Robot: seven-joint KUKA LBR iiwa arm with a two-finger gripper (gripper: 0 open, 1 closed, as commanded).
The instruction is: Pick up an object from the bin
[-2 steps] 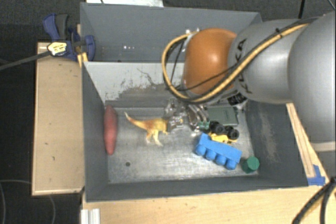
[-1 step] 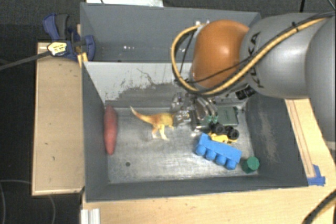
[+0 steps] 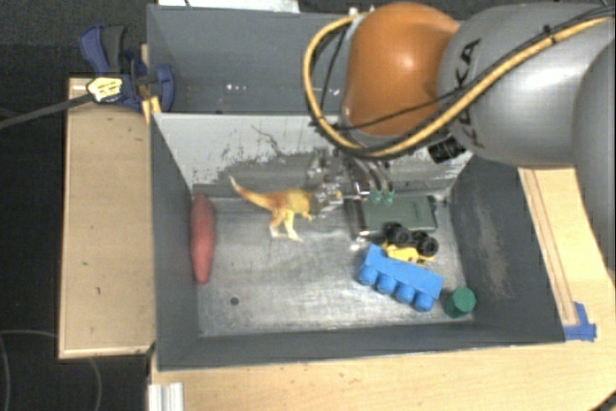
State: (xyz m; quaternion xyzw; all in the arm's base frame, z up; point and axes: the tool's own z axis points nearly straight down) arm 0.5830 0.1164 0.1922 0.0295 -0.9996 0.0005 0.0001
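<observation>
Camera view is showing the end effector (image 3: 332, 191) sitting low in the bin (image 3: 173, 236), its opening impossible to tell. An orange toy dinosaur (image 3: 281, 201) is lying just beside it, view-left. A sound grasp is calling for centring over the body, not the thin tail. Farther off, a blue block (image 3: 399, 277) and a red roll (image 3: 202, 239) are resting on the scuffed grey floor.

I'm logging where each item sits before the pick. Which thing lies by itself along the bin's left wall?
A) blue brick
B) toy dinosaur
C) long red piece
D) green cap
C: the long red piece lies alone beside the left wall of the bin; the blue brick and green cap sit at the lower right, the toy dinosaur near the middle.
</observation>
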